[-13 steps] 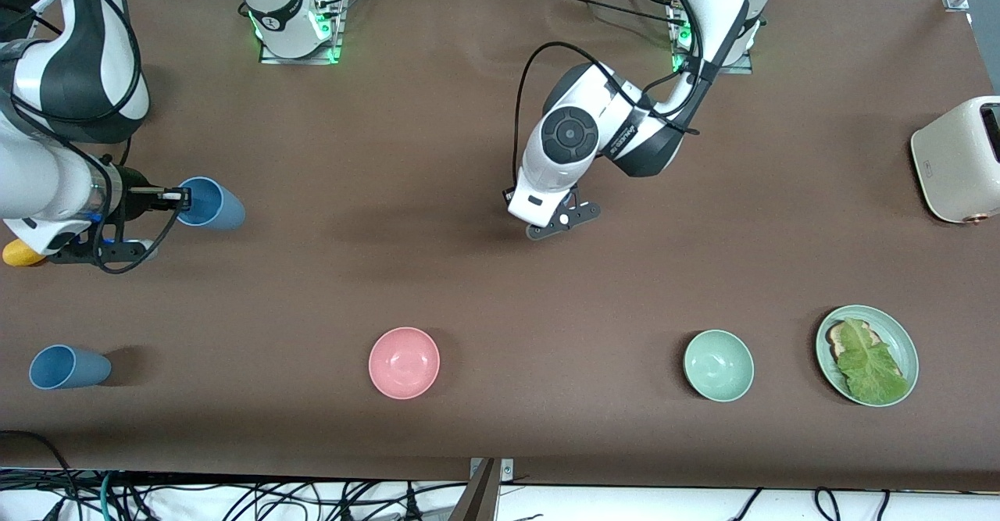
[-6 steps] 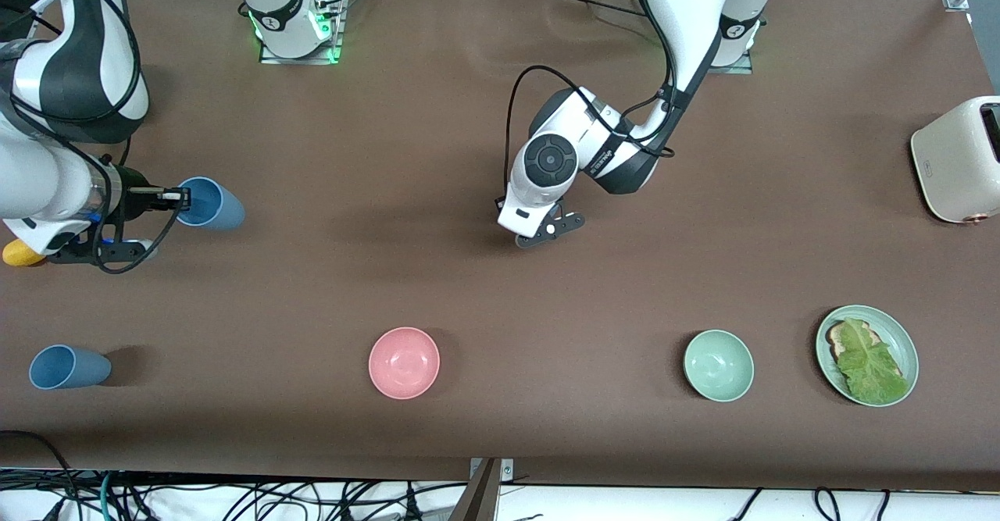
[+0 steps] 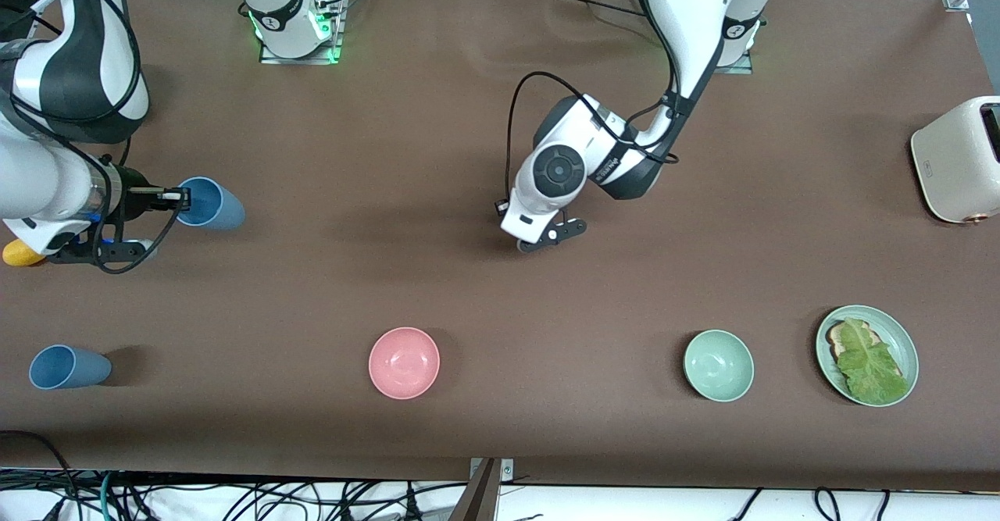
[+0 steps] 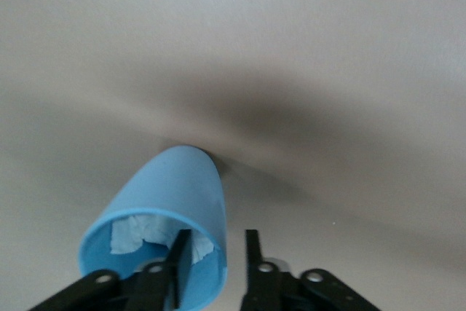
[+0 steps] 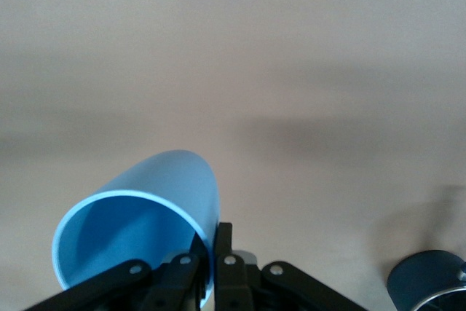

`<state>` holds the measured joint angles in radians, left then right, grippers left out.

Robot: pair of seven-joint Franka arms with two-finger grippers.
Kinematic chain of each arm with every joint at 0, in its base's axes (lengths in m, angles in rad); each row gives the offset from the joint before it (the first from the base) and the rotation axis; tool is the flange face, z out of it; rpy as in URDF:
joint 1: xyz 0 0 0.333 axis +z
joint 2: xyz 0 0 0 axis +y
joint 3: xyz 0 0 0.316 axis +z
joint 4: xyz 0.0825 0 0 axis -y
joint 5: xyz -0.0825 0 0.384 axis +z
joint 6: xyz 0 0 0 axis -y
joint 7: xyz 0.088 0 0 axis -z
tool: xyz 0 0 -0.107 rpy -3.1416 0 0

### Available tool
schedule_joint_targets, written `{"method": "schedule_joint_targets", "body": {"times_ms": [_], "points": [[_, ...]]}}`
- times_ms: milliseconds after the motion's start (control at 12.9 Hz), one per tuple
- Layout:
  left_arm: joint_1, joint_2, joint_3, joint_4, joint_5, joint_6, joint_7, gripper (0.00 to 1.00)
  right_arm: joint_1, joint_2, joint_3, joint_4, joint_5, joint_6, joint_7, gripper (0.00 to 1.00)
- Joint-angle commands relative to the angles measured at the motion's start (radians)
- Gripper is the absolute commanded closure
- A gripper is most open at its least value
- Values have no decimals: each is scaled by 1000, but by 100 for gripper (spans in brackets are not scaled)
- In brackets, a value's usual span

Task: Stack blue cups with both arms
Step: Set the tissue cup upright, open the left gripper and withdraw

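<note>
Right claw [image 3: 181, 195] was clamped on the rim of a matte, bright blue tapered cup [image 3: 215, 205] at the right arm's end of the brown counter [image 3: 437, 154]. One finger was inside the mouth and one outside, and the cup was tipped well over. Its wall hung clear of the counter. A second, greyer blue tapered cup [image 3: 69, 366] sat free at the same end, nearer to the front camera.

The left claw [image 3: 551, 236] hung low over the middle of the counter. From the front, no cup showed at it. The left wrist view, however, showed the left claw [image 4: 216, 242] straddling the rim of a light blue tapered cup [image 4: 167, 194] with something white and crumpled [image 4: 138, 232] inside. One finger was inside the mouth, while the other stood clear of the wall, so the jaws were parted and not pinching. Which cup this was could not be settled.

Stacking looked barely begun, with the two cups seen from the front well apart. To do it well, the right arm should probably:
- keep its rim pinch firm
- swing the cup upright, narrow base down
- centre it over the other cup's mouth
- lower it straight
- let go only once it is nested

The left claw would need to square up on the wall before closing, or the cup might roll.
</note>
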<state>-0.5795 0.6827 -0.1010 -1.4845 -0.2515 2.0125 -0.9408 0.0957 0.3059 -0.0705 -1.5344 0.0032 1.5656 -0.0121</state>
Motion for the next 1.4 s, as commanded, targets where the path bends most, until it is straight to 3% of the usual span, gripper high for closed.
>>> {"method": "schedule_joint_targets", "body": {"times_ms": [0,311,544,621,777,1087,1320], "points": [[32,-11,1,73,-37,-117,34,0,4,2,1,19,0,-16,4,100],[139,-14,3,217,-35,-392,141,0,53,2,3,33,59,-13,87,100],[321,-60,9,208,-19,-527,425,0,139,4,3,45,96,-2,235,100],[355,-69,6,205,71,-560,512,0,175,6,3,45,107,8,291,100],[368,-78,4,201,236,-572,661,0,248,9,3,45,113,42,403,100],[547,-89,1,138,241,-525,906,0,428,50,3,59,141,149,697,100],[619,-91,1,99,242,-448,979,0,564,160,3,199,194,185,916,100]]}}
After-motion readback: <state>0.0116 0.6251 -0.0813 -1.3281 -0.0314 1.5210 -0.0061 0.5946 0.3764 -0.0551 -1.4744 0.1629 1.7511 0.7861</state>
